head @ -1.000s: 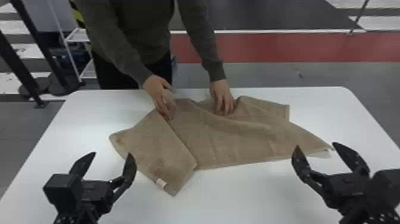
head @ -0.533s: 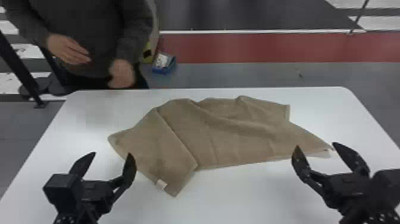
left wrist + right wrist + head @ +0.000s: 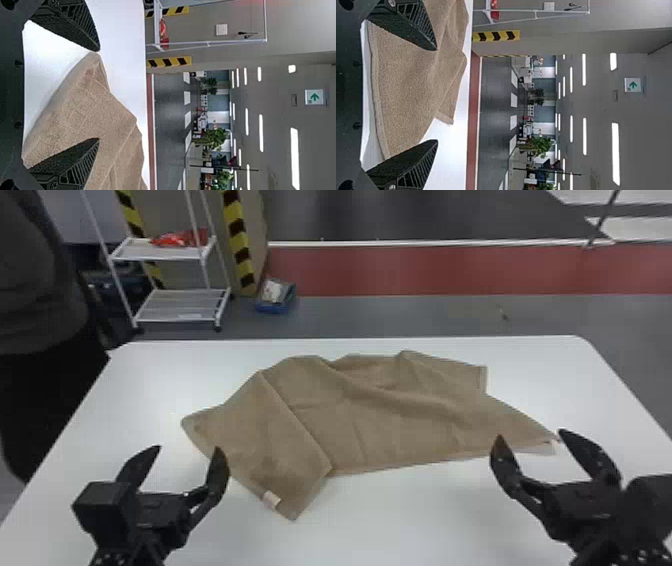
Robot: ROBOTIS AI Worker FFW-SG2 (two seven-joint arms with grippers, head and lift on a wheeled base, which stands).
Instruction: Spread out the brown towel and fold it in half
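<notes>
brown towel (image 3: 390,425) lies ahead, long axis crosswise, an end near each spread gripper: left gripper (image 3: 188,448), right gripper (image 3: 531,433).

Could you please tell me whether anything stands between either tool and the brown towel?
Nothing visible does. The left tool is open by the towel's left end, and the right tool is open by its right end, with bare towel facing both.
</notes>
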